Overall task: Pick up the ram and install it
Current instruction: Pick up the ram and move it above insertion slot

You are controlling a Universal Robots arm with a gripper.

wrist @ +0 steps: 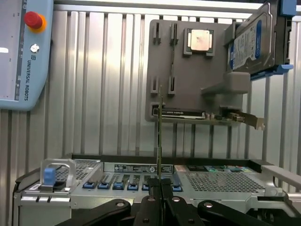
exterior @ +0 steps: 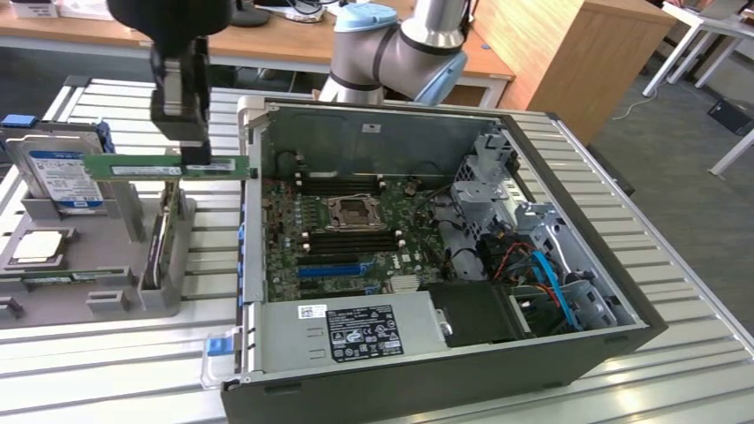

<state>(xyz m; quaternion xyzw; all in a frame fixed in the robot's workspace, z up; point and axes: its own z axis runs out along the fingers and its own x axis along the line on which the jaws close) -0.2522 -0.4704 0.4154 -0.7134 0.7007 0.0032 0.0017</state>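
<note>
I see the black two-finger gripper (exterior: 194,157) clenched on the ram, a long, thin green circuit-board stick (exterior: 130,166). It holds the stick level and on edge in the air, above the grey moulded parts fixture (exterior: 71,283) and just beside the near wall of the open black desktop computer case (exterior: 250,203). In the wrist view the ram (wrist: 160,132) appears edge-on as a thin line rising from the closed fingers (wrist: 149,207).

**Hazards**

1. The ram end nearest the case lies close to the wall rim. In my judgement, a sideways move at this height can clip it.
2. The fingers pinch a narrow strip of the board. A knock can pivot the stick in the grip and spoil its alignment.
3. The dark memory slots (exterior: 351,242) on the green motherboard (exterior: 401,221) are narrow. A tilted or offset stick can jam or stress the board.
4. I cannot tell the ram's notch orientation or the slot latch positions.

**Markings**

- The pale blue teach pendant (wrist: 19,52) reads "UNIVERSAL ROBOTS".
- The labels on the ram, the silver hard drive (exterior: 59,177) and the grey power supply (exterior: 365,331) are not legible.
</note>
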